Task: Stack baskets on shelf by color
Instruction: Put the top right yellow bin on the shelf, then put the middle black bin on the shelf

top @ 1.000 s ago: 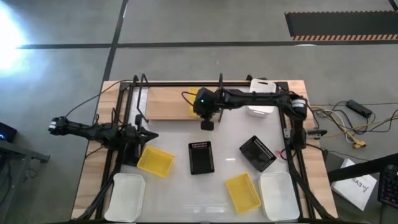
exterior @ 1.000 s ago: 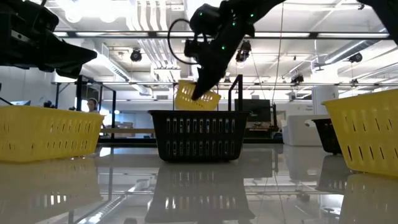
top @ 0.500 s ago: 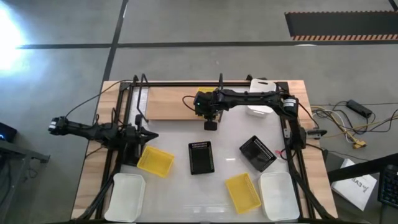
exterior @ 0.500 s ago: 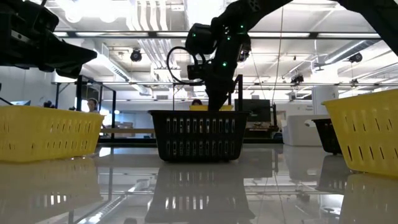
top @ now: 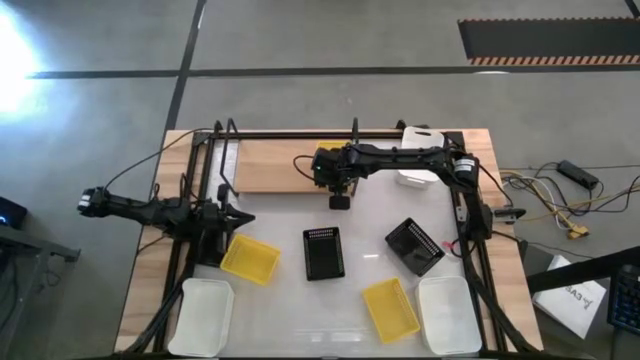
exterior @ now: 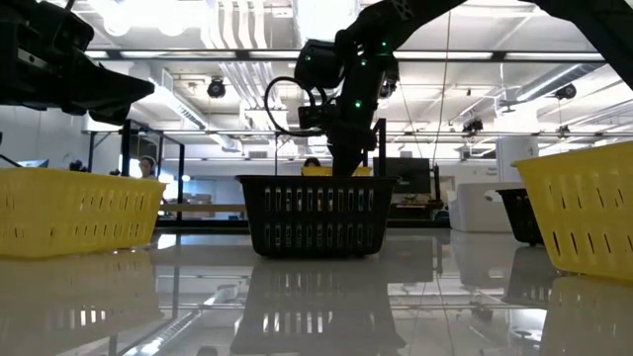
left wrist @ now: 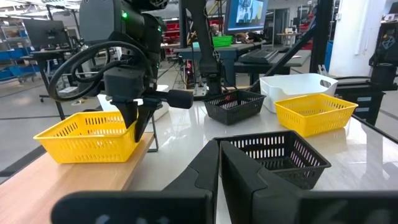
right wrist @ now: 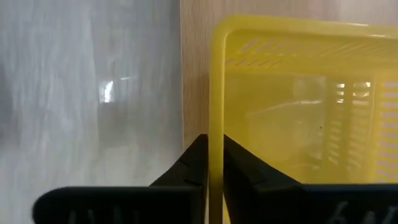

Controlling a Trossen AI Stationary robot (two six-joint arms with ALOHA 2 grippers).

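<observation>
A yellow basket (left wrist: 93,134) stands upright on the shelf's wooden board (top: 270,165), close to the board's near edge. My right gripper (right wrist: 216,146) is above it, slanting down, shut on its wall. In the high view the wrist hides most of this basket. My left gripper (left wrist: 219,168) waits shut at the table's left side (top: 240,218) and holds nothing. On the white tabletop lie two more yellow baskets (top: 250,258) (top: 391,307), two black baskets (top: 323,252) (top: 414,246) and two white baskets (top: 205,315) (top: 450,312). My right gripper pinches the rim of the yellow basket's wall (right wrist: 216,124) on the side toward the board's near edge. One finger is inside the basket, the other outside. The fingers come from above, slanting down. The basket sits level with its bottom on the board.
More white baskets (top: 420,178) sit at the shelf's right end. The shelf's black wire posts (top: 355,128) stand at its left and right ends. The board's left half is bare wood. Cables (top: 560,200) lie beyond the table's right edge.
My right gripper has sunk and tipped further downward, moving slightly to the right. The yellow basket, which hung tilted in the air, has come down level onto the board. In the last half second almost nothing has moved.
</observation>
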